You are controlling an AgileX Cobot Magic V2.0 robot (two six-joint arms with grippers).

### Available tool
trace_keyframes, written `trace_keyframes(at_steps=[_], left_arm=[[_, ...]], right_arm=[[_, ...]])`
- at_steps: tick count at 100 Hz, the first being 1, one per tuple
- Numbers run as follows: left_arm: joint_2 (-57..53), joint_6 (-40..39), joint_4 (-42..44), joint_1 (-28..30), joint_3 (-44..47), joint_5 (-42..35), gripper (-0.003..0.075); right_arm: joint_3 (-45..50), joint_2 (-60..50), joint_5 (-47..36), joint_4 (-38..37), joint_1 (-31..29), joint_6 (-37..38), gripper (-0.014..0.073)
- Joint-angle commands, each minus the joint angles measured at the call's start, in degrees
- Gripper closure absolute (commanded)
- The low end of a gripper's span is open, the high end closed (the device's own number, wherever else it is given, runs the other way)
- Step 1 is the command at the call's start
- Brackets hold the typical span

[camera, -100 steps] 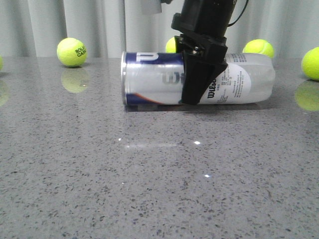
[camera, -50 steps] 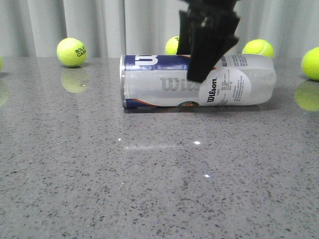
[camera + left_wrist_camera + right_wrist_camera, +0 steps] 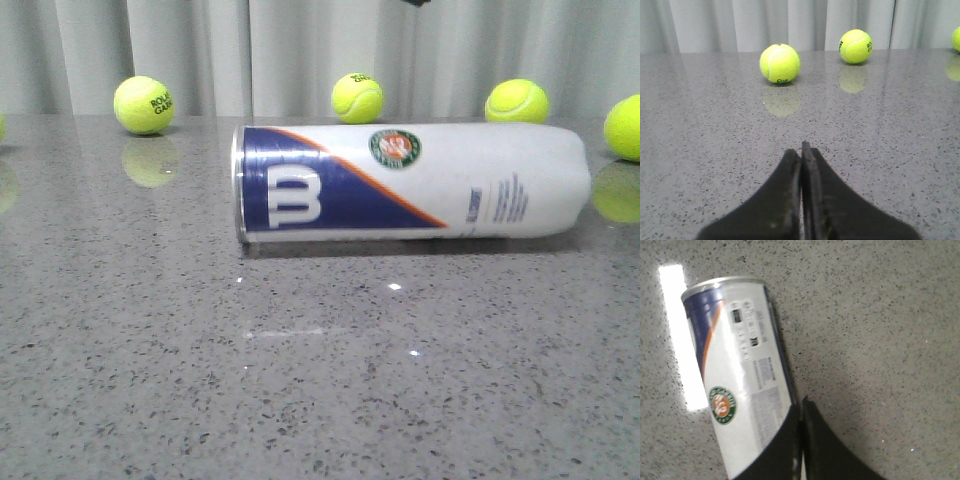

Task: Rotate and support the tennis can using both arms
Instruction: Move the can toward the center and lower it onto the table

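white plastic wilson tennis can [image 3: 410, 182] lies on its side on grey speckled table [image 3: 320, 380], rolled since a second ago: navy w now faces front. right gripper [image 3: 801, 405] has lifted clear, jaws together just above can. left gripper [image 3: 801, 148] jaws together, can not before it. support step pending.

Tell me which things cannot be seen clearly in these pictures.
- Tennis can, right wrist view: its lower end is hidden behind the right gripper and cut by the frame edge.
- Small print on the can, front view: too small to read.
- Left gripper: outside the front view.
- Can, left wrist view: not in frame.
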Motion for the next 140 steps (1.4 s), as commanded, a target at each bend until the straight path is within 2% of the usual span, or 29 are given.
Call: trace_keyframes(at_steps=[1, 17, 38, 62, 90, 119, 140], left_arm=[[-1.90, -0.66, -0.44, 0.18, 2.52, -4.49, 0.0739], [-1.90, -0.66, -0.44, 0.18, 2.52, -4.49, 0.0739], [-1.90, -0.66, -0.44, 0.18, 2.52, -4.49, 0.0739], [-1.90, -0.66, -0.44, 0.18, 2.52, -4.59, 0.0739], [-1.90, -0.66, -0.44, 0.18, 2.52, -4.98, 0.0739], [-1.90, -0.66, -0.44, 0.18, 1.02, -6.73, 0.0739], [-1.42, -0.66, -0.44, 0.18, -3.93, -6.60, 0.0739]], right_arm=[[-1.84, -3.70, 0.35, 0.63, -0.20, 9.03, 0.0654], [0.02, -6.97, -4.33, 0.43, -1.79, 30.70, 0.0654], [11.20, -16.44, -18.05, -0.90, -1.79, 41.44, 0.0654], [29.67, -29.29, -37.38, -1.04, -1.79, 42.52, 0.0654], [51.16, -45.46, -52.74, -1.04, -1.79, 42.36, 0.0654], [68.58, -64.03, -59.09, -1.04, -1.79, 42.36, 0.0654], [75.38, -76.04, -58.77, -1.44, -1.79, 42.30, 0.0654]])
